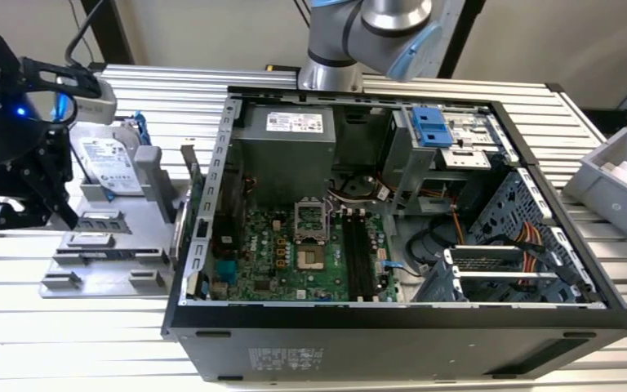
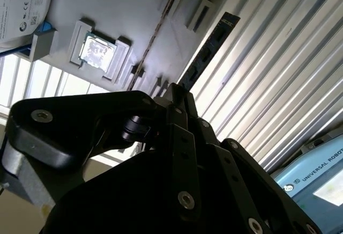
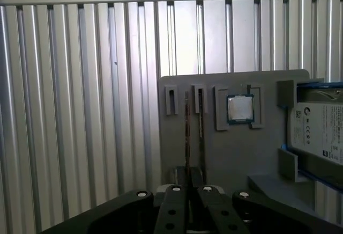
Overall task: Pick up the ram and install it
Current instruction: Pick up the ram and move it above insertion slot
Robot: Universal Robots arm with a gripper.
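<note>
Ribbed alu table, pale wall behind, grey bin at exterior view's right

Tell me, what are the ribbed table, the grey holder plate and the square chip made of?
The table looks like bare aluminium: silvery, grooved, softly glaring. The grey holder plate seems matte plastic, though painted metal is possible: dull, uniform. The square chip has a shiny metal lid that catches light.

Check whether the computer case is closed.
No, in the exterior view the case lies open, its motherboard exposed.
</note>
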